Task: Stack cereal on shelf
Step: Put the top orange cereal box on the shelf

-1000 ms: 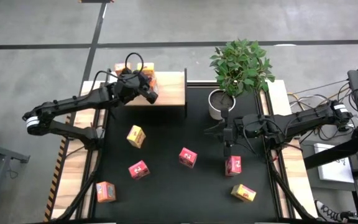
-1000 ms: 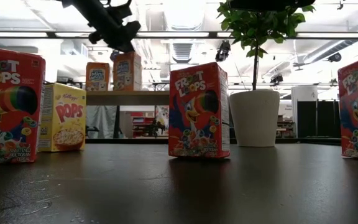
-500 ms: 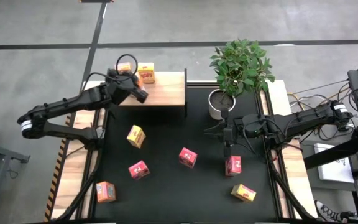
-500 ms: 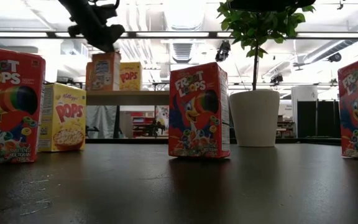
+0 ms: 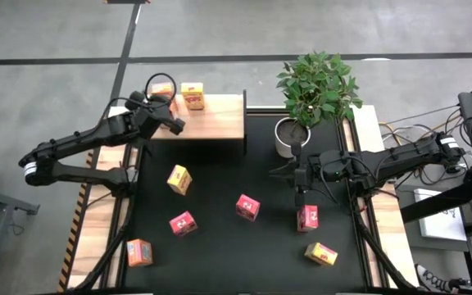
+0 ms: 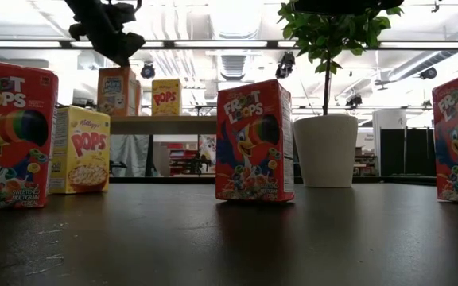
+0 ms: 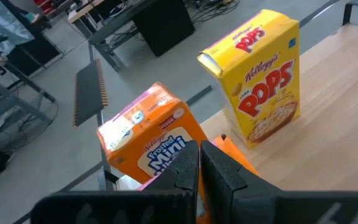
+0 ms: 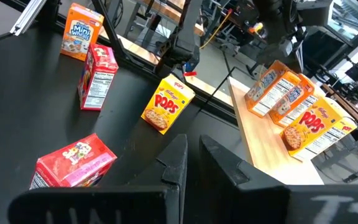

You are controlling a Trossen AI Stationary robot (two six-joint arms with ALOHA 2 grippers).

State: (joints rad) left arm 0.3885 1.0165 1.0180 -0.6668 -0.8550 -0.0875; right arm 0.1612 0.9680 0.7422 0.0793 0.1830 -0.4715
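The shelf [image 5: 215, 121] stands at the table's far edge and carries two orange cereal boxes [image 5: 163, 91] one in front of the other at its left end and a yellow box [image 5: 192, 96] to their right. My left gripper [image 7: 199, 163] is shut and hovers over the shelf's left part, its tips just in front of the orange boxes [image 7: 145, 134]. In the low view it hangs just above them [image 6: 115, 91]. My right gripper [image 8: 194, 155] waits, shut, above a red box [image 5: 307, 218] near the pot. Several more boxes stand or lie on the black table. My left gripper has its shut fingers [image 7: 219, 168] in front of the orange box's printed face [image 7: 160, 146], slanting down from the near side. The fingers hide the place where they would meet it. I cannot tell whether they touch it.
On the table stand a yellow box [image 5: 179, 179], red boxes [image 5: 247, 206] [image 5: 183, 223], an orange box [image 5: 140, 252] and a yellow box [image 5: 321, 254]. A plant in a white pot [image 5: 288, 136] stands right of the shelf. Pale wooden strips flank the black table top.
My left gripper has moved along the shelf toward the table's left edge. An orange box that stood in front of the yellow box in the low view has gone left with it and now stands in front of the other orange box. The yellow box shows fully.
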